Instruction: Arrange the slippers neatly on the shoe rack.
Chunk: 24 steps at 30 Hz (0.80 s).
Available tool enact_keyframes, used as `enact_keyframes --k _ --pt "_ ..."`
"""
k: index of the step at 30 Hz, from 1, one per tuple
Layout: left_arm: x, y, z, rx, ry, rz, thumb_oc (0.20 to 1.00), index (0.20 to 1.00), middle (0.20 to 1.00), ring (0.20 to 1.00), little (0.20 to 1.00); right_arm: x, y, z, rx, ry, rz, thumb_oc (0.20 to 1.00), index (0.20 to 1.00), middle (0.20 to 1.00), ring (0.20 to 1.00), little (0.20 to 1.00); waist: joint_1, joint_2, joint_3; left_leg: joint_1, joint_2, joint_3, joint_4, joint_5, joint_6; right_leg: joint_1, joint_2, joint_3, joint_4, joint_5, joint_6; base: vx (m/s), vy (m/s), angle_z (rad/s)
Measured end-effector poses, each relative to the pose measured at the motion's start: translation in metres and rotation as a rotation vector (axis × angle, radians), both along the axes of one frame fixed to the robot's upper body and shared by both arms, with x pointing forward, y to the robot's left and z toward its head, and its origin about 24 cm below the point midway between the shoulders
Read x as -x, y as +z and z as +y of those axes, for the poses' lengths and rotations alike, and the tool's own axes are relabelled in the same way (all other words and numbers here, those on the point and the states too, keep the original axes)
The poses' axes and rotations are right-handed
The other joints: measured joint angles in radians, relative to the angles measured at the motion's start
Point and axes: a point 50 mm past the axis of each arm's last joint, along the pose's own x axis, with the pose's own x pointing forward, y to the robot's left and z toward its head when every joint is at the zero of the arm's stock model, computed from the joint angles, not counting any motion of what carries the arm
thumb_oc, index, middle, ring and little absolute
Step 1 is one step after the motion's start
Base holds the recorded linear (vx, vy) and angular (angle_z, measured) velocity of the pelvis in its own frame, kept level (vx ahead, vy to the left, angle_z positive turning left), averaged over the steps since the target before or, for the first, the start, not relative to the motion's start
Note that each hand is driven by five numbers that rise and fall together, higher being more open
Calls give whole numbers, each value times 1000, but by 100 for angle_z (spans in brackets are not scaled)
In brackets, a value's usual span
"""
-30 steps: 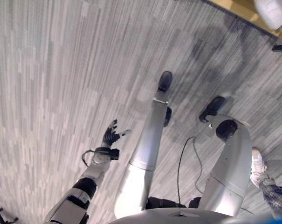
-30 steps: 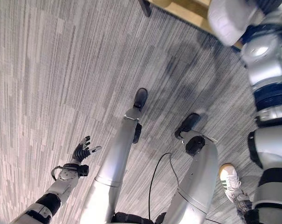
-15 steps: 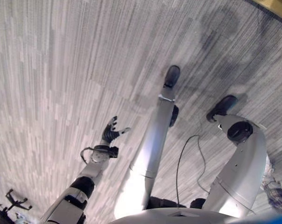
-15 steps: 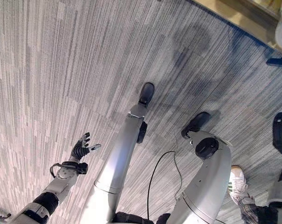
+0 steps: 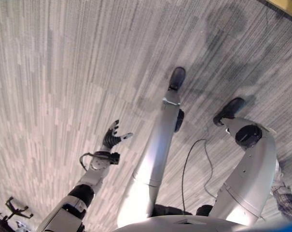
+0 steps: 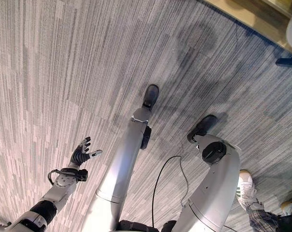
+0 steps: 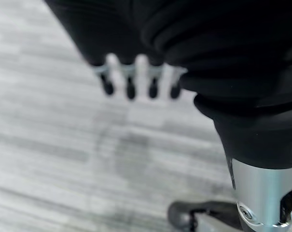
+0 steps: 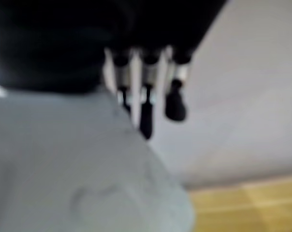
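My left hand (image 5: 113, 138) hangs low at my left side over the grey striped carpet (image 5: 63, 72), open, with its fingers spread and nothing in it. In its own wrist view the fingertips (image 7: 130, 89) point out over bare carpet. My right hand (image 8: 146, 96) shows against a pale wall, right beside a blurred pale grey surface (image 8: 73, 174). I cannot tell what that surface is or whether the hand holds it.
A light wooden edge (image 6: 254, 13) runs across the far right corner, and wood (image 8: 242, 208) also lies below the right hand. A person's white sneaker (image 6: 245, 185) and plaid trouser leg stand close at my right. A small black object (image 5: 15, 208) lies at the lower left.
The camera has swung as my upper body turns, so the floor has shifted. My right arm has slid out past the right eye view's right edge. The left hand stays open, slightly lower.
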Motion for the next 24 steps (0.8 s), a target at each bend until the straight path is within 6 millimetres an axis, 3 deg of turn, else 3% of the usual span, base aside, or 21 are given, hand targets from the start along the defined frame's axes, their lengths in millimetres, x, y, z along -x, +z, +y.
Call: enact_keyframes --k 13,14,15,21,24 --pt "0 1 -1 -3 -5 -18 1000 1000 1000 1000 1000 1 3 6 25 5 -7 200 200 200 200 200 2 -11 -5 -11 -6 -1 -26 9 1 -14 -2 0 -17 5 14 0 0 0" --pt "0 1 -1 -4 -3 -18 1000 1000 1000 1000 1000 2 5 7 30 5 -10 451 451 451 451 451 1 -11 -5 -11 -6 0 -29 10 1 -15 -2 0 -18 6 14 0 0 0" --pt "0 1 -1 -4 -1 -19 1000 1000 1000 1000 1000 2 5 7 30 5 -12 1000 1000 1000 1000 1000 1 -11 -5 -11 -6 0 -32 13 -2 -15 -2 0 -20 6 14 0 0 0" --pt "1 1 2 -18 0 -16 1000 1000 1000 1000 1000 1 4 6 16 1 -25 1000 1000 1000 1000 1000 4 -11 -5 -8 -7 -1 -52 21 -5 -18 -3 -1 -26 6 14 -4 5 1" --pt "9 -12 7 -53 8 52 1000 1000 1000 1000 1000 -5 11 20 -16 62 -40 1000 1000 1000 1000 1000 0 -11 -5 -5 -5 -1 -77 32 -7 -23 0 -1 -41 15 14 0 0 0"
